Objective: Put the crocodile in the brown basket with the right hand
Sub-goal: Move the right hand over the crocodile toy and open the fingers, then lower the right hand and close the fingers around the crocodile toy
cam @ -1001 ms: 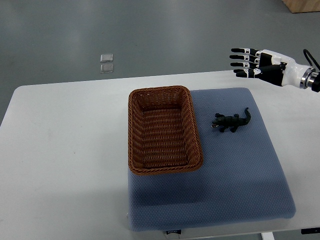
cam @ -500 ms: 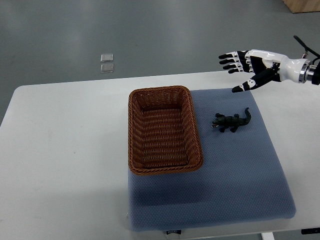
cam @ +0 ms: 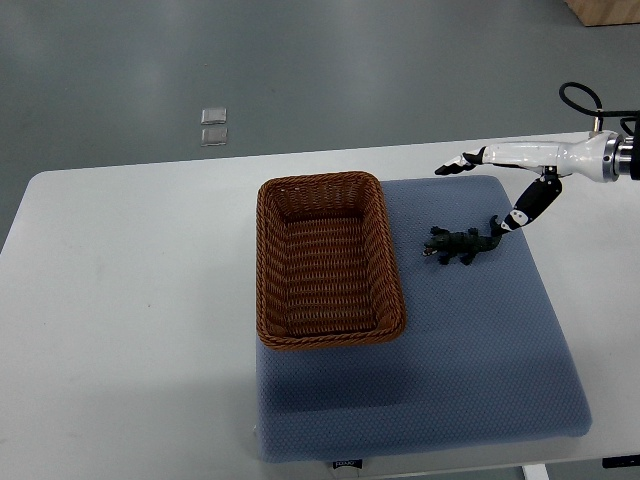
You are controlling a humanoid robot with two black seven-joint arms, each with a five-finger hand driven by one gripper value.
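A small dark green toy crocodile (cam: 462, 242) lies on the blue mat (cam: 470, 340), just right of the brown wicker basket (cam: 268, 262), with its tail toward the upper right. My right hand (cam: 485, 190) comes in from the right edge, open and turned edge-on above the crocodile. Its fingers (cam: 455, 164) stretch left over the mat's far edge, and the thumb (cam: 520, 215) hangs down beside the crocodile's tail. It holds nothing. The basket is empty. My left arm does not show.
The mat lies on a white table (cam: 130, 300), with the basket across the mat's left edge. Two small clear squares (cam: 213, 126) lie on the grey floor beyond the table. A wooden corner (cam: 605, 10) shows at the top right.
My right hand has come down and toward the crocodile, rotating from a flat, spread pose to an edge-on pose with the thumb lowered near the tail. The crocodile and basket have not moved.
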